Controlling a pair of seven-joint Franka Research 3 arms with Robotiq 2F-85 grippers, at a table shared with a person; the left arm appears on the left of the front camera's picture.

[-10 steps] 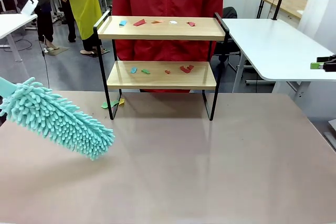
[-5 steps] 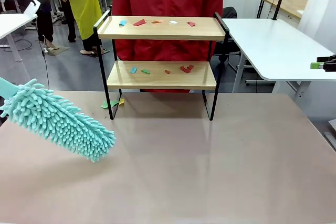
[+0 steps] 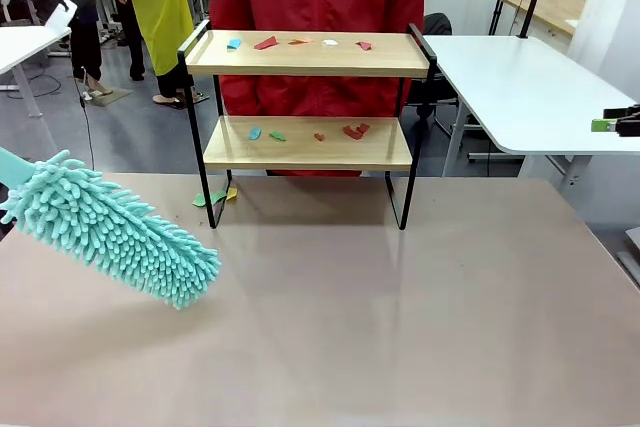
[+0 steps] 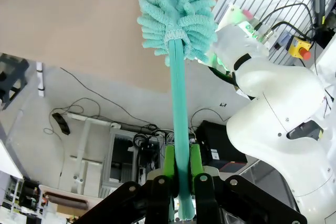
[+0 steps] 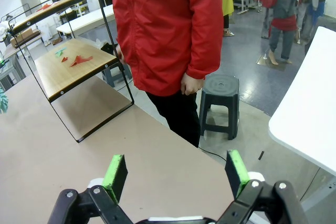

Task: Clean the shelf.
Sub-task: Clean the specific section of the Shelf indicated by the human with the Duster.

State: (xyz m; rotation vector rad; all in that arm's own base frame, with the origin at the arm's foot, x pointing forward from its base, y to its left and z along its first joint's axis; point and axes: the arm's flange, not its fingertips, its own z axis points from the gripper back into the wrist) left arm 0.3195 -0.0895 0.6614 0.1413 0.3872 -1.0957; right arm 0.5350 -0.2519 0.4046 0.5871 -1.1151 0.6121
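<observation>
My left hand (image 4: 182,162) clamps the duster (image 3: 115,229) by its handle, ready to sweep the littered shelf (image 3: 390,57); my right hand (image 5: 176,174) is open.

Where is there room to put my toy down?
The brown table is bare in front of the shelf, right of the duster. Paper scraps crowd both shelf levels; their right ends have a little room.
</observation>
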